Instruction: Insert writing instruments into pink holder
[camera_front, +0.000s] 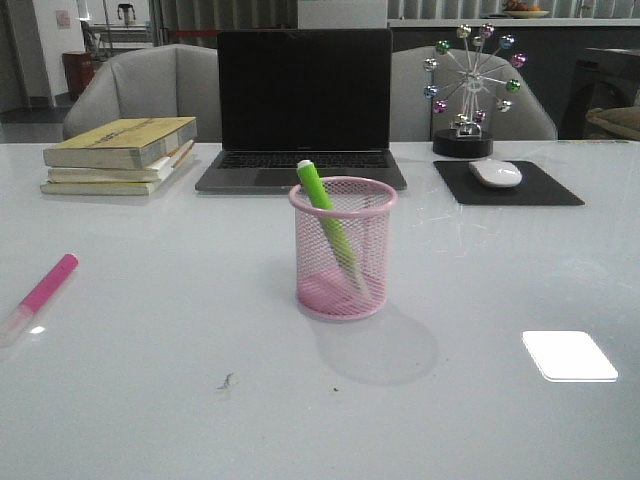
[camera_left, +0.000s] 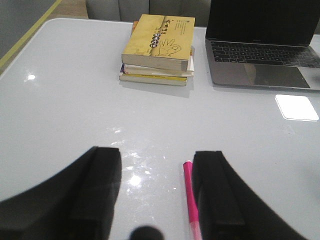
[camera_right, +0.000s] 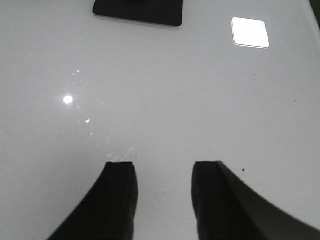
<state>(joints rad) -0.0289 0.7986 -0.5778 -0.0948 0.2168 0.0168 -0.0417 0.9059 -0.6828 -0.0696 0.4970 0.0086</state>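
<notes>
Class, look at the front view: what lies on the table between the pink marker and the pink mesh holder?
Nothing: in the front view, only bare table runs between the pink marker and the pink mesh holder.

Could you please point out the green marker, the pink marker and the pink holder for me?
green marker (camera_front: 318, 192), front view, on its upper barrel above the rim.
pink marker (camera_front: 48, 286), front view, on the middle of its pink barrel.
pink holder (camera_front: 343, 260), front view, on its mesh wall.
</notes>
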